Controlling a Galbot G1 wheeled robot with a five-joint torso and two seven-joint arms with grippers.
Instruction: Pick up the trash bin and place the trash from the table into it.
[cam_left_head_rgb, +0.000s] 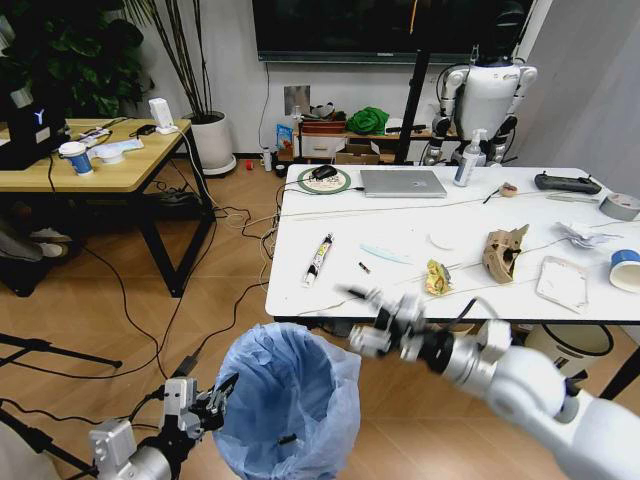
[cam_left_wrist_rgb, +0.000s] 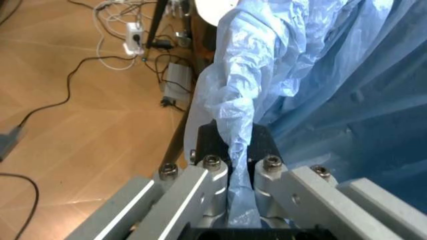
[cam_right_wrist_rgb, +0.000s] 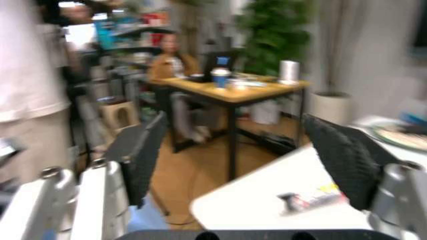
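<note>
The trash bin (cam_left_head_rgb: 285, 400), lined with a thin light-blue bag, is held up off the floor in front of the table (cam_left_head_rgb: 400, 240). My left gripper (cam_left_head_rgb: 215, 393) is shut on its near-left rim; in the left wrist view the fingers (cam_left_wrist_rgb: 213, 172) pinch the bag liner (cam_left_wrist_rgb: 243, 100). My right gripper (cam_left_head_rgb: 378, 318) moves fast, open, over the table's front edge, with nothing between its pads (cam_right_wrist_rgb: 143, 155). On the table lie a yellow wrapper (cam_left_head_rgb: 437, 277), a brown cardboard piece (cam_left_head_rgb: 503, 252), a white packet (cam_left_head_rgb: 562, 282), a paper wad (cam_left_head_rgb: 585, 235) and a blue-and-white cup (cam_left_head_rgb: 626, 270).
A silver laptop (cam_left_head_rgb: 402, 182), a grey tape roll (cam_left_head_rgb: 621, 206), a spray bottle (cam_left_head_rgb: 466, 160) and a marker (cam_left_head_rgb: 318, 258) also sit on the table. A wooden desk (cam_left_head_rgb: 100, 170) stands at the left. Cables (cam_left_head_rgb: 220, 300) trail over the floor. Another bin (cam_left_head_rgb: 570, 345) stands under the table.
</note>
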